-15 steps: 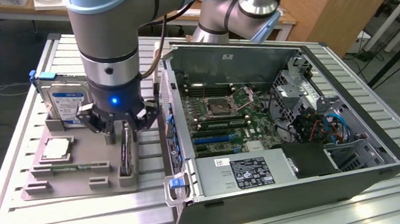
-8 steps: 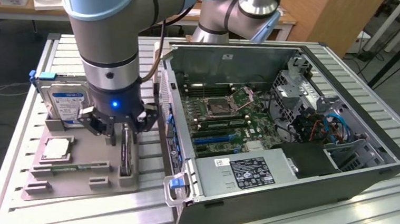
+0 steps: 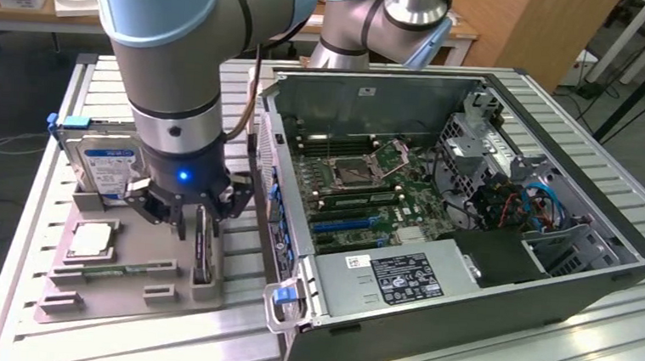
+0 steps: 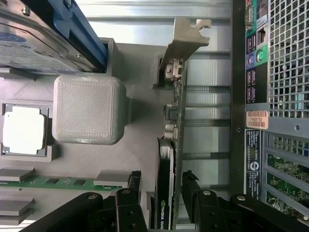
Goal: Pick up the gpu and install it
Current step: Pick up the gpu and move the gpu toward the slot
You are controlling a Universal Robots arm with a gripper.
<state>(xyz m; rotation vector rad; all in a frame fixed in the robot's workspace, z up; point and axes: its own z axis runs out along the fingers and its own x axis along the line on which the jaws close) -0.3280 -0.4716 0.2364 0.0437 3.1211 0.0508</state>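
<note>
Our fingers (image 4: pixel 133 189) stand apart, one on each side of the gpu (image 4: pixel 165 164), with a gap showing beside the card (nothing is clamped). The gpu stands on edge in a slot of the grey tray (image 3: pixel 104 301), its metal bracket (image 4: pixel 186 38) at the far end from the fingers. The tray also carries a hard drive (image 3: pixel 108 170), a chip (image 3: pixel 89 239) and a memory strip (image 4: pixel 53 182). The tray lies on a slatted metal desk (image 3: pixel 582 360), just beside an open case (image 3: pixel 483 315) on the exterior view's right. Behind we see a wooden cabinet (image 3: pixel 538 25) and a dark floor (image 3: pixel 4 107).
</note>
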